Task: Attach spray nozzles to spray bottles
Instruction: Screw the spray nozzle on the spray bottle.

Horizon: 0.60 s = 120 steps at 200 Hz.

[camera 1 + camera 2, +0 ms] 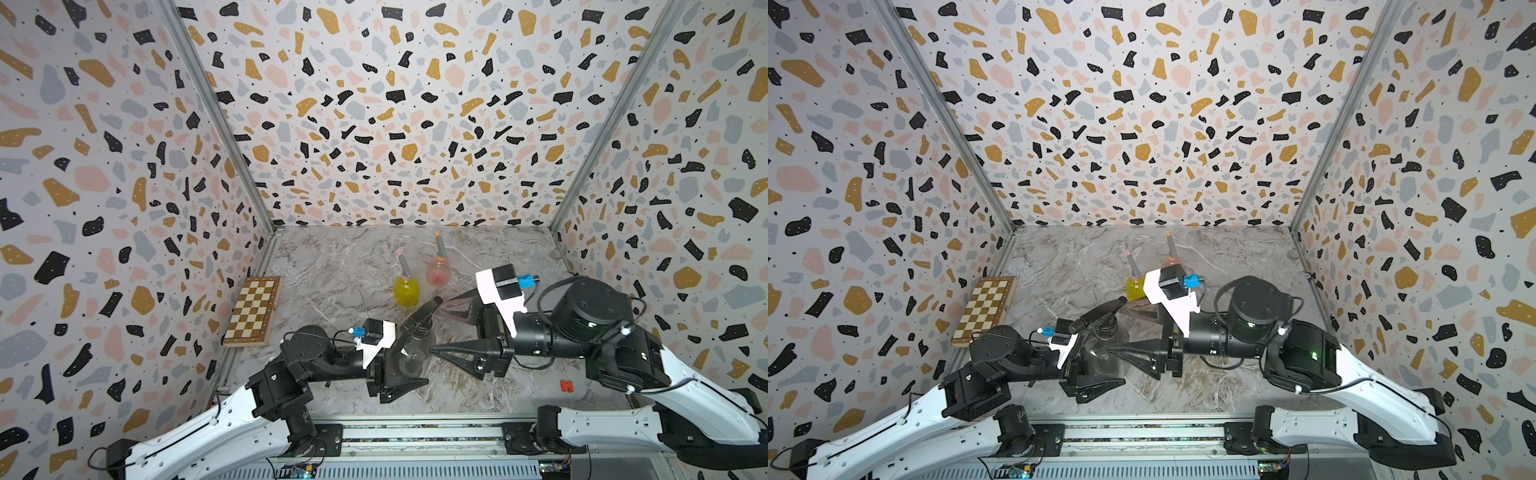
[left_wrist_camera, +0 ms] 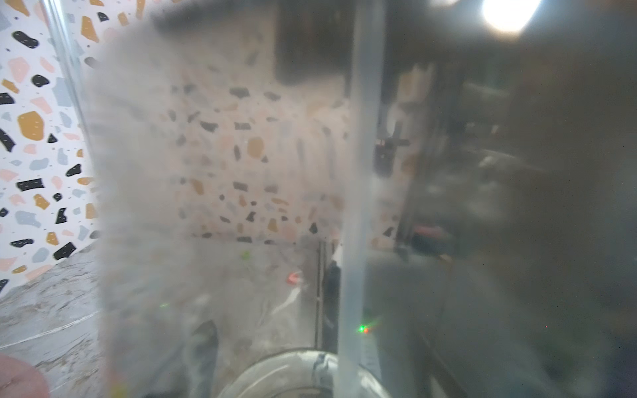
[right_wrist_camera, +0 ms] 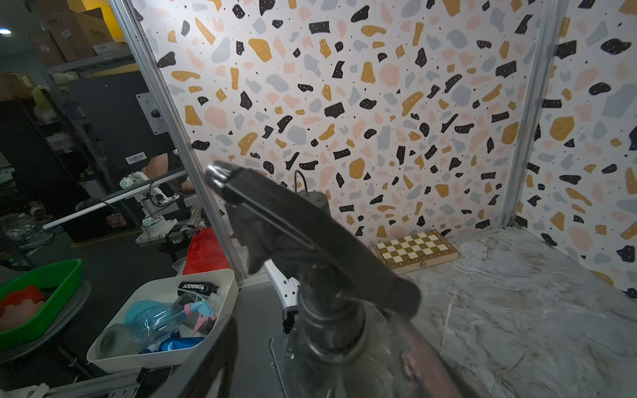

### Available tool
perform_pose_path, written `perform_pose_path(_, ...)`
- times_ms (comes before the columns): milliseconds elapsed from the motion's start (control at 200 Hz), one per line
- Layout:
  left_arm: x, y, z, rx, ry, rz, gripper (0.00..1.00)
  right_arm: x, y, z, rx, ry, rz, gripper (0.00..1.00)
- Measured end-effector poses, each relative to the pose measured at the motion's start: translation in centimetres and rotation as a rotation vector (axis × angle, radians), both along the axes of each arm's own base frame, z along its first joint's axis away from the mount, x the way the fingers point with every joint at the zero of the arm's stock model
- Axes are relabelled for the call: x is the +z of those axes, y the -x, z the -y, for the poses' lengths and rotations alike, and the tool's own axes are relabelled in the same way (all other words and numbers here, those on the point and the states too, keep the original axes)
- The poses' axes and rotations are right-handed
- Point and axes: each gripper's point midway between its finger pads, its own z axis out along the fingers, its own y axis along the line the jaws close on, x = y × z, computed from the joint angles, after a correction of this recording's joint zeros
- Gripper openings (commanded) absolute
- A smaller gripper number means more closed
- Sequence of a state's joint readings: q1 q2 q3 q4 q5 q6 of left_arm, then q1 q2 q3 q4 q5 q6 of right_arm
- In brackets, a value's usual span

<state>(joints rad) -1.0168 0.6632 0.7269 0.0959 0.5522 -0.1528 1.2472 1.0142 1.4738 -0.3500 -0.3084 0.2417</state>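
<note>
The smoky grey spray bottle (image 1: 411,353) (image 1: 1100,353) is held up above the table's front with my left gripper (image 1: 405,365) shut on its belly. An all-black spray nozzle (image 1: 424,311) (image 3: 310,234) sits on its neck, and the dip tube (image 2: 358,206) hangs inside. My right gripper (image 1: 439,327) (image 3: 320,379) is open, with one finger on each side of the bottle's shoulder and neither touching it. Behind stand the yellow bottle (image 1: 406,291) with a grey, pink-tipped nozzle (image 1: 404,266) and the pink bottle (image 1: 437,272) with a grey, orange-tipped nozzle (image 1: 440,247).
A folded wooden chessboard (image 1: 253,311) lies against the left wall. A small red piece (image 1: 566,385) lies on the marble table at front right. Past the table's open side, a white bin (image 3: 220,286) of bottles shows in the right wrist view.
</note>
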Motion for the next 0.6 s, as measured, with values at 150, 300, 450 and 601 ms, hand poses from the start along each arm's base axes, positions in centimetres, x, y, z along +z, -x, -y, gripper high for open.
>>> perform_pose_path(150,-0.1,0.7,0.0,-0.043,-0.006,-0.002,0.0,0.0,0.7,-0.3,0.068,-0.006,0.003,0.6)
perform_pose_path(300,-0.2,0.9,0.0,-0.055,-0.013,-0.004,0.0,0.4,1.5,-0.6,0.121,-0.026,0.008,0.52)
perform_pose_path(450,-0.4,0.9,0.0,-0.056,-0.021,-0.01,0.0,-0.2,1.2,-1.5,0.127,-0.009,-0.001,0.45)
perform_pose_path(601,-0.4,1.0,0.0,-0.056,-0.021,-0.015,0.0,-0.3,0.8,-2.0,0.113,-0.007,-0.003,0.32)
